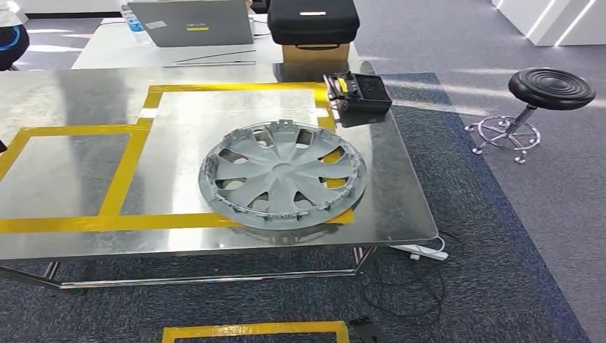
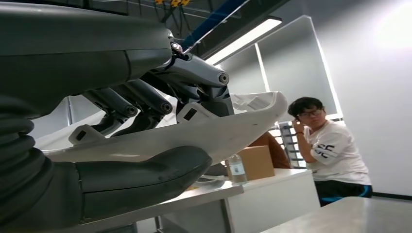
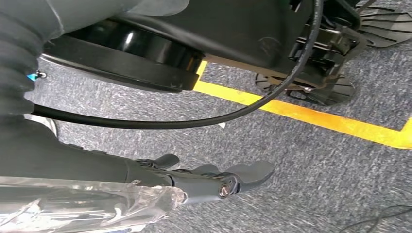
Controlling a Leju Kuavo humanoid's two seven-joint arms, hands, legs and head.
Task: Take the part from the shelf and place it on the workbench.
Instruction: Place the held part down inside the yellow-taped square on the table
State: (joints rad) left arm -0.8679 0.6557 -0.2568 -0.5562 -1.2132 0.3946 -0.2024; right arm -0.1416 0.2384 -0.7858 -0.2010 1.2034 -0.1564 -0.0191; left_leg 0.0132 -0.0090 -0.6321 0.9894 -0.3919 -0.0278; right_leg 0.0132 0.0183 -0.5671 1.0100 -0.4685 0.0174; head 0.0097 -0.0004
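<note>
A grey wheel cover (image 1: 282, 175) lies flat on the steel workbench (image 1: 64, 171), over the right end of the yellow tape outline. No hand touches it in the head view. In the left wrist view my left hand (image 2: 141, 177) grips a pale curved plastic part (image 2: 218, 128) with small clips along its rim, the thumb under it and the dark fingers (image 2: 194, 77) over it. My right hand (image 3: 214, 182) hangs above the grey carpet, fingers stretched out with nothing in them.
A black device (image 1: 357, 93) sits at the bench's far right corner. Behind are a laptop (image 1: 193, 21) and a black case (image 1: 312, 20) on a cardboard box. A black stool (image 1: 550, 89) stands at the right. A person (image 2: 330, 145) sits beyond the bench. Cables and a power strip (image 1: 421, 251) lie on the floor.
</note>
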